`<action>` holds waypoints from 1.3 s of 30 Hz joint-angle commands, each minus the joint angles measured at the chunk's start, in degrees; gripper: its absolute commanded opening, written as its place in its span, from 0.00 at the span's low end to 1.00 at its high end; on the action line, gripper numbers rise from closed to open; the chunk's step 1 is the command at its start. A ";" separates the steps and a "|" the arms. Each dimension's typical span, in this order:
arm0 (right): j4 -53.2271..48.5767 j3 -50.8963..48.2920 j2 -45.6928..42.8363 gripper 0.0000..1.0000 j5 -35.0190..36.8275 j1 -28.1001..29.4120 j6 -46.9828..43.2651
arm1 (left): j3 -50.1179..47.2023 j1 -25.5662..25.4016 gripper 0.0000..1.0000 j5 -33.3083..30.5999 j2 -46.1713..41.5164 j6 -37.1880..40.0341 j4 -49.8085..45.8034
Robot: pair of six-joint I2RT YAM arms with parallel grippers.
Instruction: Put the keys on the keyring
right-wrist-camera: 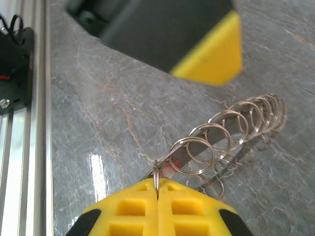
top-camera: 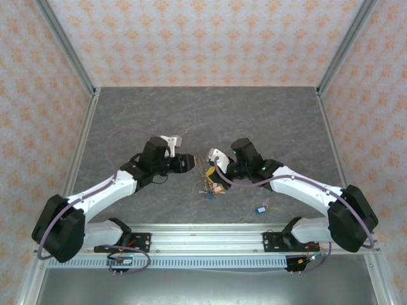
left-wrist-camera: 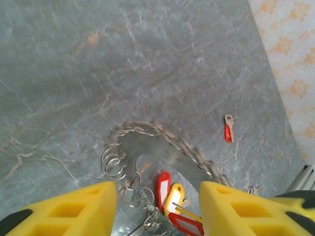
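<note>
**Toothed keyring pinched at its rim, tagged keys bunched beside it**

The keyring [left-wrist-camera: 170, 150] is a flat brownish-grey ring with a scalloped, toothed rim. It is held up above mid-tabletop [left-wrist-camera: 98, 73] between the two arms. Small split rings [left-wrist-camera: 114, 162] are threaded along it, and keys [left-wrist-camera: 163, 184] with red and yellow tags bunch at its near side. The right end effector [right-wrist-camera: 157, 186] is closed tight on the keyring's edge. The left end effector [left-wrist-camera: 157, 194] stands partly open over that bunch, gripping nothing. A red-tagged key [left-wrist-camera: 228, 129] lies apart, and a blue-tagged key [top-camera: 261, 208] lies near the right arm.
</note>
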 commanded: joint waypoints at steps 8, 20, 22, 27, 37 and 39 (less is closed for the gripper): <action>7.90 -3.12 -2.30 0.00 1.19 -0.06 -9.27 | 9.22 -4.42 0.42 7.13 13.17 -0.28 3.04; 16.90 -7.35 -7.95 0.00 10.31 -0.05 1.46 | 10.43 -4.80 0.46 -4.54 11.70 -2.91 -0.87; 14.94 -7.23 -7.82 0.00 12.07 -0.07 3.01 | 9.85 -4.67 0.47 -5.95 10.47 -3.04 -0.66; 13.33 -7.23 -6.98 0.00 8.86 -0.05 6.73 | 10.21 -4.59 0.49 -7.74 9.77 -1.05 -4.01; 16.19 -5.60 -4.48 0.00 16.42 -0.14 19.69 | 5.91 -4.67 0.66 -11.09 3.38 -0.46 -4.89; 13.45 -3.84 -3.79 0.00 18.23 -0.23 21.83 | 4.67 -4.60 0.70 -13.43 1.01 -0.55 -5.75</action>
